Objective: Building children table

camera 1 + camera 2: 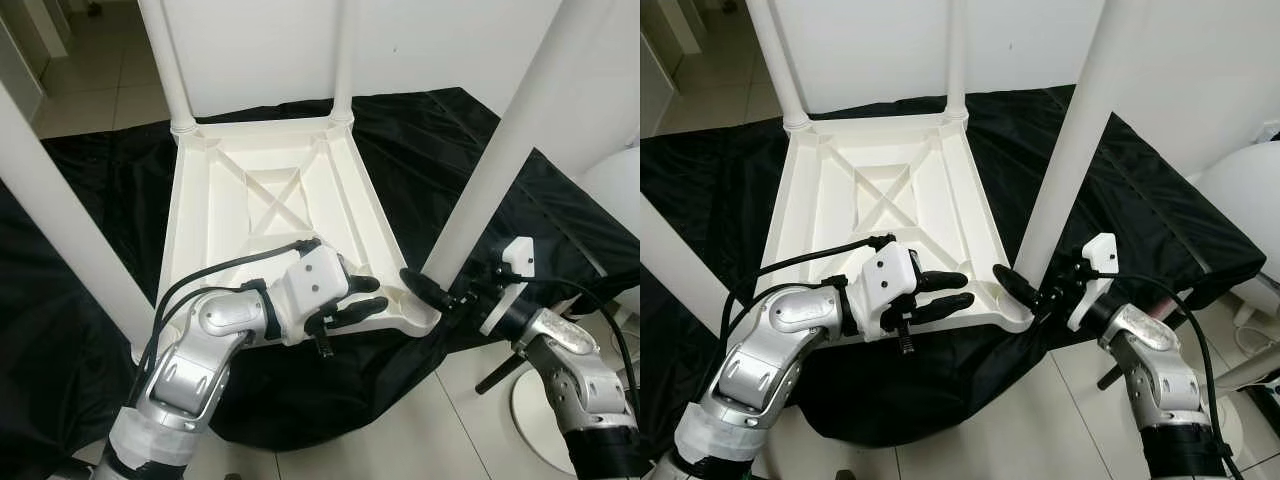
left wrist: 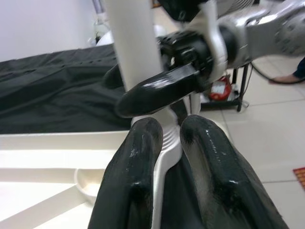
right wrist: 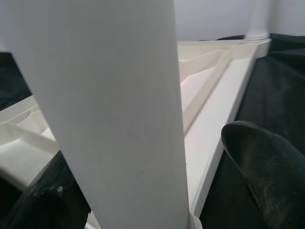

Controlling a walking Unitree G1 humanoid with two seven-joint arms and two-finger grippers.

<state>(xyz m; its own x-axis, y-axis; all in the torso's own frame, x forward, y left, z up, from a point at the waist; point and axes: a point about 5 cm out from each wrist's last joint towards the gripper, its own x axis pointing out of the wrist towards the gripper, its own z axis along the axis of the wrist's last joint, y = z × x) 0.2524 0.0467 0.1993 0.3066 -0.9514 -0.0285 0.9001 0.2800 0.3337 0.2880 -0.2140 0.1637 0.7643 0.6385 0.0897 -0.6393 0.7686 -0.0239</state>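
Note:
A white plastic children's table (image 1: pixel 270 190) lies upside down on a black cloth, its legs pointing up. My left gripper (image 1: pixel 362 300) is at the near rim, a little open over the rim's thin edge; the left wrist view shows that white edge between the two fingers. My right gripper (image 1: pixel 440 285) is at the base of the near right leg (image 1: pixel 500 150), by the corner socket. Its fingers straddle the leg. In the right wrist view one finger (image 3: pixel 267 176) stands a little off the leg (image 3: pixel 114 109), and the other is partly hidden behind it.
The black cloth (image 1: pixel 450 130) covers a tiled floor (image 1: pixel 400 440). Other upright legs rise at the near left (image 1: pixel 60 220) and the far corners (image 1: pixel 165 60). A white rounded object (image 1: pixel 615 190) sits at the right. A person's foot (image 2: pixel 286 78) shows beyond the cloth.

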